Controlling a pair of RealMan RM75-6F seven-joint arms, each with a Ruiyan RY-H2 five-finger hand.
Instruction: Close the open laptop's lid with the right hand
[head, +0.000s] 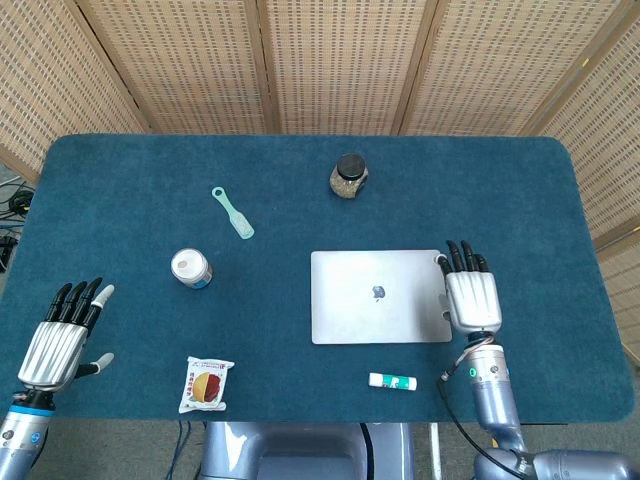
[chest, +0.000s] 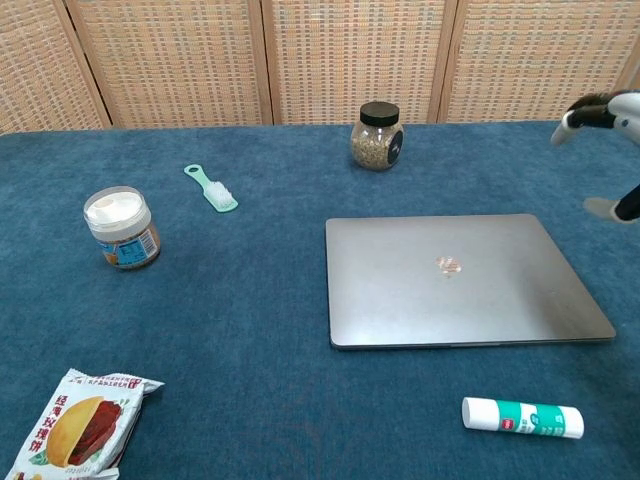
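Note:
The silver laptop (head: 377, 296) (chest: 455, 278) lies flat on the blue table with its lid down. My right hand (head: 470, 292) (chest: 612, 140) hovers above the laptop's right edge, raised off the lid, fingers stretched out and apart, holding nothing. In the chest view only part of it shows at the right border. My left hand (head: 62, 339) is open at the table's front left, far from the laptop.
A glue stick (head: 392, 381) (chest: 522, 417) lies in front of the laptop. A seed jar (head: 347, 176) stands behind it. Further left are a green brush (head: 232, 212), a white-lidded tub (head: 189, 268) and a snack packet (head: 206, 384).

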